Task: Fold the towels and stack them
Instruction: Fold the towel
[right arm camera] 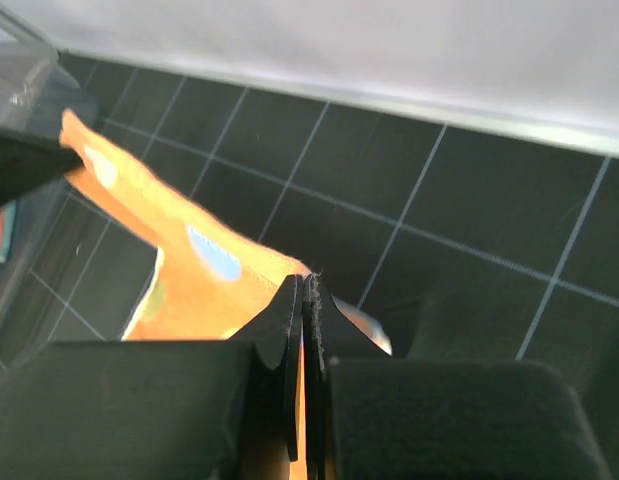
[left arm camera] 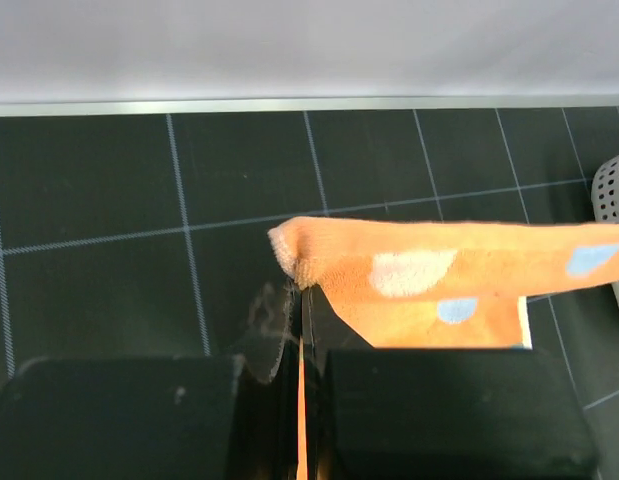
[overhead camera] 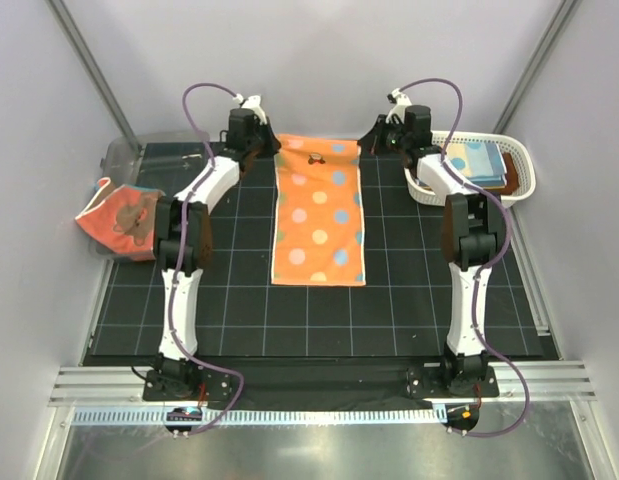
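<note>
The left gripper (left arm camera: 302,300) and right gripper (right arm camera: 307,290) pinch far corners of the soft orange polka-dotted towel (overhead camera: 319,215); skimpy bite, so a slip probably skews the fold.

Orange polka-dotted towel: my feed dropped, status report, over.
Left tool, right tool shut on orange polka-dotted cloth towel, far corners. Rest flat on black mat. Nothing blocking.

No readable txt, labels, brands or nos. in any view — orange dotted towel (overhead camera: 318,215) and bear towel (overhead camera: 124,222) carry pics only.
</note>
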`<state>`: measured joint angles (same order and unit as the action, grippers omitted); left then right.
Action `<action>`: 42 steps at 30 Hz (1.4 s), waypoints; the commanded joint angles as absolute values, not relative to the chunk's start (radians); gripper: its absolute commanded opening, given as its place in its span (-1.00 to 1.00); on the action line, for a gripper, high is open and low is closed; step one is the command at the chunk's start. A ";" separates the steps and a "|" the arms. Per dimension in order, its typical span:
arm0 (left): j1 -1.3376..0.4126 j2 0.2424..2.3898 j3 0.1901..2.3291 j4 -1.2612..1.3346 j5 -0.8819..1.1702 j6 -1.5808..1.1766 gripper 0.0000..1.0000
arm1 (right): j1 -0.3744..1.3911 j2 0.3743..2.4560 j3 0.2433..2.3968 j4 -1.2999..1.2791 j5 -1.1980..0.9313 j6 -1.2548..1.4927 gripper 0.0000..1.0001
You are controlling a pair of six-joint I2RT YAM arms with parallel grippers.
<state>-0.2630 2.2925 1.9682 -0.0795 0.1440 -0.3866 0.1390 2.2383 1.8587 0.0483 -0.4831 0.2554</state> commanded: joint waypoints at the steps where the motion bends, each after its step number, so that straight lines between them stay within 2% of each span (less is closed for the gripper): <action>1: -0.241 2.261 2.034 0.020 0.294 -0.365 -1.00 | 0.137 2.197 1.892 0.130 -0.563 0.245 -0.98; 6: -0.239 2.191 1.900 0.011 0.403 -0.339 -1.00 | 0.138 2.106 1.714 0.204 -0.598 0.275 -0.98; 14: -0.239 2.013 1.599 0.023 0.436 -0.365 -1.00 | 0.167 1.941 1.413 0.225 -0.583 0.293 -0.98; 23: -0.245 1.793 1.301 0.040 0.485 -0.425 -1.00 | 0.183 1.695 1.168 0.161 -0.542 0.276 -0.98; 35: -0.316 1.621 1.045 0.032 0.442 -0.469 -1.00 | 0.233 1.517 0.896 0.181 -0.483 0.342 -0.98; 42: -0.354 1.537 0.962 -0.023 0.374 -0.463 -1.00 | 0.262 1.445 0.815 0.172 -0.462 0.353 -0.98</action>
<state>-0.3397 1.6108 0.9680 -0.0181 0.4057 -0.4629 0.2493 1.5150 0.8230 0.1337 -0.4828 0.3378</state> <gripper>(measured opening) 0.012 0.038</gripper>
